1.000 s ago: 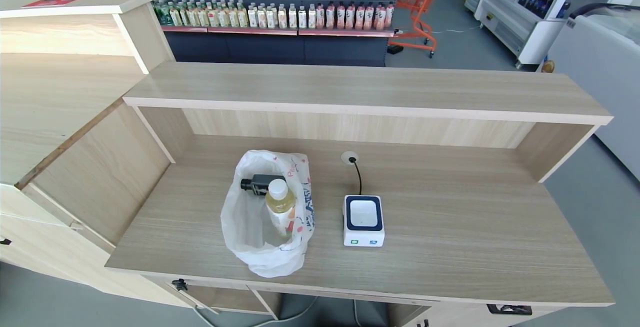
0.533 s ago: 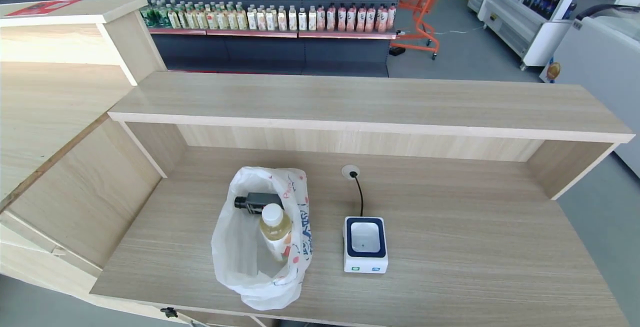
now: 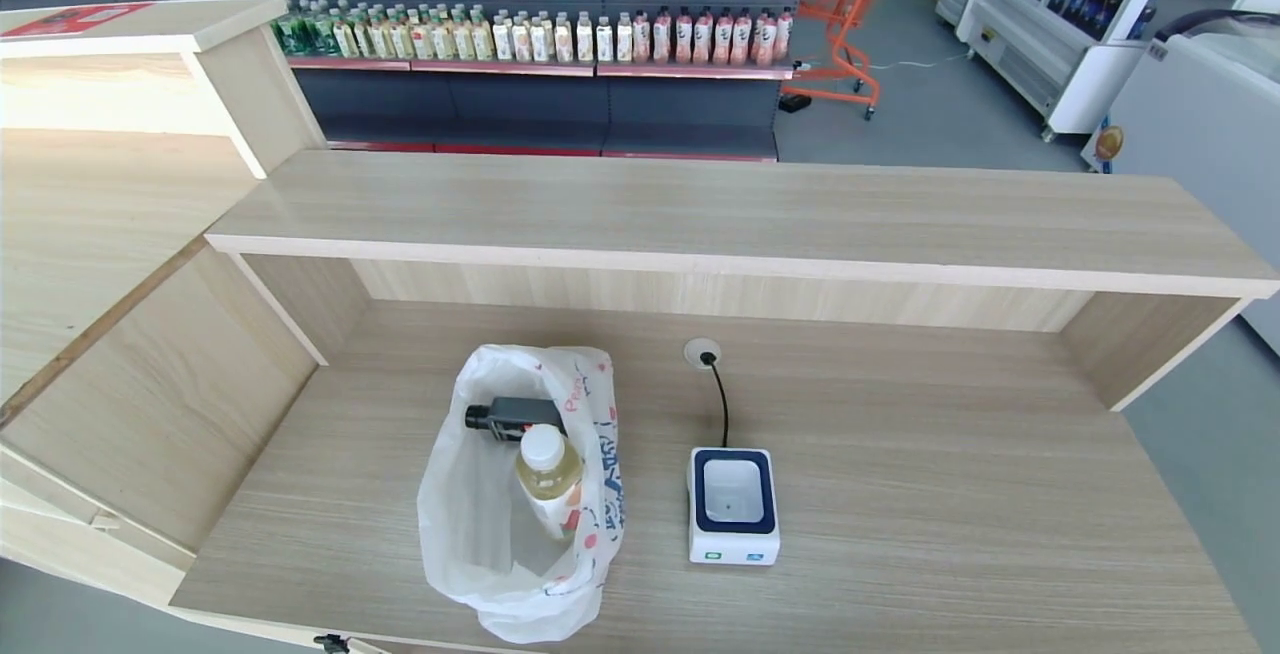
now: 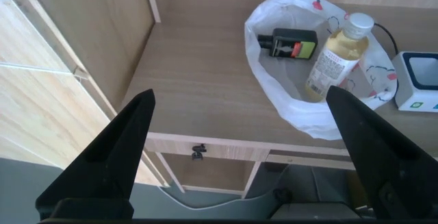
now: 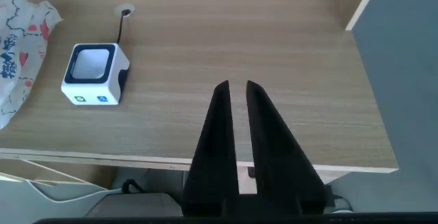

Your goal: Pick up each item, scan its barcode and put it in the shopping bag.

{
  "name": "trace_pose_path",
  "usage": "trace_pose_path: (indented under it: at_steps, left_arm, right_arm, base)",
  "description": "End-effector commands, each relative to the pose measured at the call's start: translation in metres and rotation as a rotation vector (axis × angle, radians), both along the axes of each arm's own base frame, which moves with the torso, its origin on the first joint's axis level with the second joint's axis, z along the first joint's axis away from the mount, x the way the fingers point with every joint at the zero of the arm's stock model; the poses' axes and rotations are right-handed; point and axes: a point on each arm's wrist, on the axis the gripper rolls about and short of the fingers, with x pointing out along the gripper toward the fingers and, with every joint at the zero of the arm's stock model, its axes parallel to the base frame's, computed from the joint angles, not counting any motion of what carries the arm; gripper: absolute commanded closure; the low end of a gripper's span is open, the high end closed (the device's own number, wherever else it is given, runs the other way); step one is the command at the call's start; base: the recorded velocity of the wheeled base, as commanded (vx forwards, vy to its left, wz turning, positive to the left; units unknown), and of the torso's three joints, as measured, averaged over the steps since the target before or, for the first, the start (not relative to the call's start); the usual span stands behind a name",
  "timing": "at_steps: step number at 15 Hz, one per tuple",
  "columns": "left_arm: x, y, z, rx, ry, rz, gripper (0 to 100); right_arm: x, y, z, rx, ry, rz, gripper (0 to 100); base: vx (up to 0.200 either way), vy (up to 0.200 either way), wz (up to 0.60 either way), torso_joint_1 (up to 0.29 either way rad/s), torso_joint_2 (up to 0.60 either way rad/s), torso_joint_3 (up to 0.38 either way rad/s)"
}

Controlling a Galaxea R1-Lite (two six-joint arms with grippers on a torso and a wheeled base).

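A white plastic shopping bag (image 3: 470,524) stands open on the wooden counter (image 3: 950,494). Inside it are a bottle of yellow drink (image 3: 548,469) with a white cap and a dark flat item (image 3: 510,416). Right of the bag sits the white and blue barcode scanner (image 3: 733,506) with its black cable. In the left wrist view my left gripper (image 4: 241,95) is open and empty, near the counter's front edge, short of the bag (image 4: 274,80), the bottle (image 4: 335,56) and the dark item (image 4: 291,44). My right gripper (image 5: 238,87) is shut on nothing over the counter's front, right of the scanner (image 5: 92,73).
A raised wooden ledge (image 3: 720,214) runs along the back of the counter, with side walls at both ends. A cable hole (image 3: 702,352) lies behind the scanner. Store shelves of bottles (image 3: 540,34), an orange cart (image 3: 845,24) and coolers (image 3: 1080,24) stand beyond.
The head camera has shifted, so the whole picture sits lower and the far shelves show more. The bag, its contents and the scanner keep their places on the counter.
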Motion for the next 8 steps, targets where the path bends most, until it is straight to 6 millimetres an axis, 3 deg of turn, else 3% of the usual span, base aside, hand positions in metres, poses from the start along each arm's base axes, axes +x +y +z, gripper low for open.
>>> trace_pose_path:
  at_steps: [1, 8]
  left_arm:
    - [0.0000, 0.0000, 0.0000, 0.000, 0.000, 0.000, 0]
    - [0.0000, 0.0000, 0.0000, 0.000, 0.000, 0.000, 0]
  right_arm:
    - [0.0002, 0.0000, 0.0000, 0.008, 0.003, 0.000, 100]
    - [0.0002, -0.0001, 0.0002, 0.048, 0.001, -0.007, 100]
  base:
    - [0.000, 0.000, 0.00, 0.000, 0.00, 0.000]
    - [0.000, 0.000, 0.00, 0.000, 0.00, 0.000]
